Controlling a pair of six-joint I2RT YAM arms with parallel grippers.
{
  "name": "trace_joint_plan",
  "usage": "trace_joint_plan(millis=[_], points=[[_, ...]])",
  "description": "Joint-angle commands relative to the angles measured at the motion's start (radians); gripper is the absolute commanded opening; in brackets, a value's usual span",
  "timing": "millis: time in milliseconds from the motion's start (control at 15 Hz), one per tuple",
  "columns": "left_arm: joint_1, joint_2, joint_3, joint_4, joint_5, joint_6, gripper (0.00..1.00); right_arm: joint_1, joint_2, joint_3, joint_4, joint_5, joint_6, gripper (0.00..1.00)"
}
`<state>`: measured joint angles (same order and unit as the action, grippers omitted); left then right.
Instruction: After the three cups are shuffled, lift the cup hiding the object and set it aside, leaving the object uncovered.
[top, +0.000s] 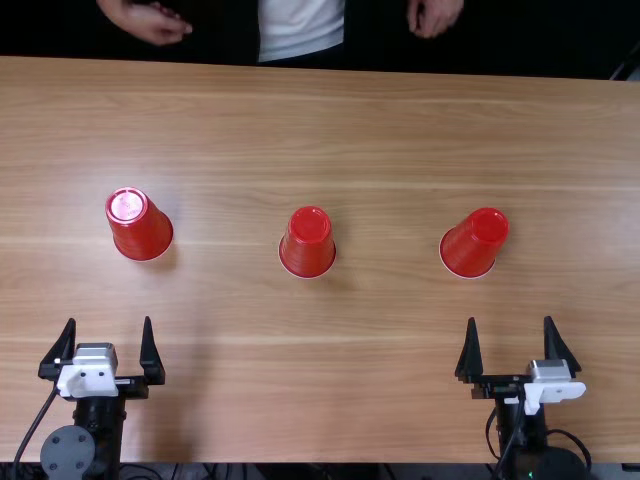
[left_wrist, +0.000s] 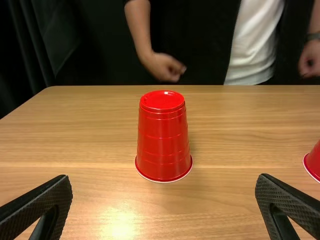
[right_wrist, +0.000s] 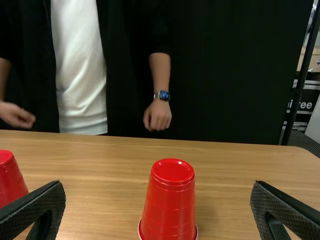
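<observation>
Three red cups stand upside down in a row across the table: the left cup (top: 138, 225) (left_wrist: 163, 136), the middle cup (top: 307, 242) (left_wrist: 314, 161) (right_wrist: 9, 177) and the right cup (top: 474, 242) (right_wrist: 169, 202). My left gripper (top: 108, 346) (left_wrist: 160, 210) is open near the table's front edge, in line with the left cup and well short of it. Over on the right, my other gripper (top: 510, 348) (right_wrist: 160, 212) is open too, short of the right cup. The object is hidden. A person's hands (top: 152, 20) (top: 436, 14) hang beyond the far edge, off the cups.
The wooden table (top: 320, 130) is bare between the cups and its far edge. A person stands across it. Wide gaps separate the cups.
</observation>
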<state>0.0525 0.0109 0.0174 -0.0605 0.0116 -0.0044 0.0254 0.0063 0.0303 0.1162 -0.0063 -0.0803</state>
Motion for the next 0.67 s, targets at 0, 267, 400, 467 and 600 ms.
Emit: trace_joint_plan(millis=[0, 267, 400, 467, 600], points=[[0.001, -0.011, -0.017, 0.002, 0.016, -0.001, 1.00, -0.010, -0.006, -0.017, 0.002, 0.003, -0.001, 1.00], [0.001, -0.011, -0.017, 0.002, 0.016, 0.003, 1.00, -0.010, -0.006, -0.015, 0.001, 0.003, 0.005, 1.00], [0.001, -0.011, -0.017, 0.003, 0.016, -0.003, 1.00, -0.012, -0.006, -0.017, 0.004, 0.015, 0.009, 1.00], [0.001, -0.011, -0.017, 0.003, 0.018, -0.003, 1.00, -0.012, -0.006, -0.012, 0.013, 0.030, 0.007, 1.00], [-0.002, -0.011, -0.017, 0.002, 0.020, 0.004, 1.00, -0.013, -0.006, 0.011, 0.015, 0.043, 0.001, 1.00]])
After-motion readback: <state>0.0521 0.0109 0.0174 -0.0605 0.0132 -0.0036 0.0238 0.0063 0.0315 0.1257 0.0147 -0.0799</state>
